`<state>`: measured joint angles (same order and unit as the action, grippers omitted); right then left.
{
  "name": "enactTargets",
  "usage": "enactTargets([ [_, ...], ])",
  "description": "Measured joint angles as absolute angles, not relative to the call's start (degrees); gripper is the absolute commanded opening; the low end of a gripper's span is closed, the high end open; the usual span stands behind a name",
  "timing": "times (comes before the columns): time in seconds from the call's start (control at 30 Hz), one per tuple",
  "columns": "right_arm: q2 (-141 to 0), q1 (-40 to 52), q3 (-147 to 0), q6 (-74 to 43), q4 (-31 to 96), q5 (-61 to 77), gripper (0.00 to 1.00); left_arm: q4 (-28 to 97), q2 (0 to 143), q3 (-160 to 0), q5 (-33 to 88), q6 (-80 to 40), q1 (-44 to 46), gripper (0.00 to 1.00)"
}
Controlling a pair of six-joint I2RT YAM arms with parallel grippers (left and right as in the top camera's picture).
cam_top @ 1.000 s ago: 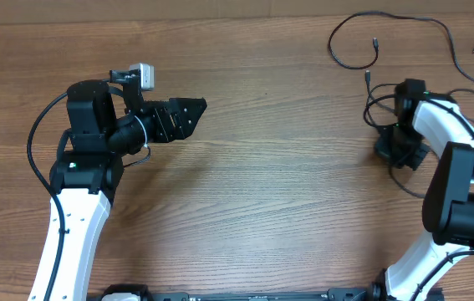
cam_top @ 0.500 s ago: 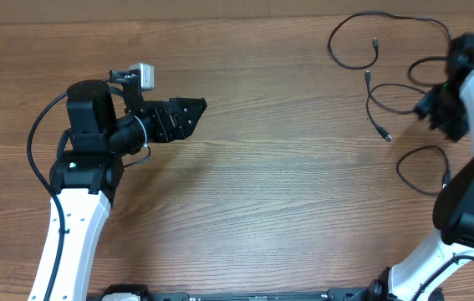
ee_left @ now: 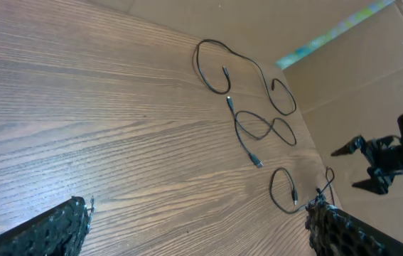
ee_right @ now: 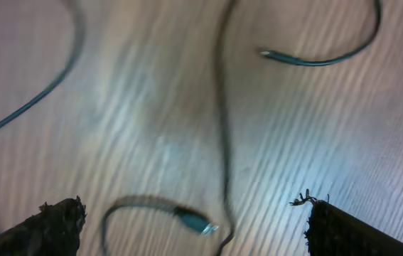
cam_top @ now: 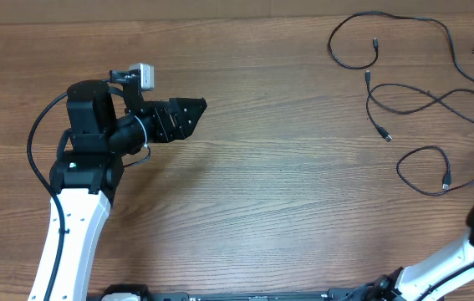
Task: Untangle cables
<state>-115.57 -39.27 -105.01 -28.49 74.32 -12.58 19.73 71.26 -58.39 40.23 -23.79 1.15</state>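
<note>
Loose cables (cam_top: 404,100) sprawl; right gripper (ee_right: 194,217) hovers over them, jaws wide and empty, probably picking a strand. Left gripper (cam_top: 182,113), wide, empty, idles well away from them.

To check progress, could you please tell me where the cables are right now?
In the overhead view, the cables lie as loose strands at the table's far right, well away from the left gripper.

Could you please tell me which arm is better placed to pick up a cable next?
Probably the right. The right gripper hangs open just above the cables; the left gripper, also open, is far across the table from them.
</note>
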Motion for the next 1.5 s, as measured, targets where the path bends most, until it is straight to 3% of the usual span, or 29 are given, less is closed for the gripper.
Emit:
enactTargets([
  [0.13,-117.6,-42.7,-105.0,-27.6,72.9,-9.8,0.87,19.7,71.3,-58.4,40.2,-23.8,1.1,1.0],
  [0.37,-119.5,-43.8,-105.0,-24.8,70.7,-5.6,0.45,19.7,71.3,-58.4,40.2,-23.8,1.1,1.0],
  [0.43,-119.6,-43.8,-105.0,-24.7,70.2,-5.1,0.38,19.7,71.3,-58.4,40.2,-23.8,1.1,1.0],
  [0.5,-119.6,-43.8,-105.0,-24.9,70.0,-4.8,0.38,19.7,71.3,-58.4,40.2,-23.8,1.1,1.0],
  [0.67,-119.6,-43.8,-105.0,-25.0,69.9,-5.4,0.56,19.7,71.3,-58.4,40.2,-23.8,1.1,1.0],
  [0.8,-119.6,-43.8,-105.0,-24.6,69.9,-7.6,0.57,19.7,71.3,-58.4,40.2,-23.8,1.1,1.0],
  [1.17,-119.6,-43.8,-102.2,-24.4,68.5,-9.5,0.36,19.7,71.3,-58.4,40.2,-23.8,1.1,1.0],
  [1.3,-119.6,-43.8,-102.1,-24.5,68.1,-9.4,0.22,19.7,71.3,-58.4,40.2,-23.8,1.1,1.0],
  [1.5,-119.6,-43.8,-102.0,-24.4,67.4,-8.9,0.16,19.7,71.3,-58.4,40.2,-23.8,1.1,1.0],
])
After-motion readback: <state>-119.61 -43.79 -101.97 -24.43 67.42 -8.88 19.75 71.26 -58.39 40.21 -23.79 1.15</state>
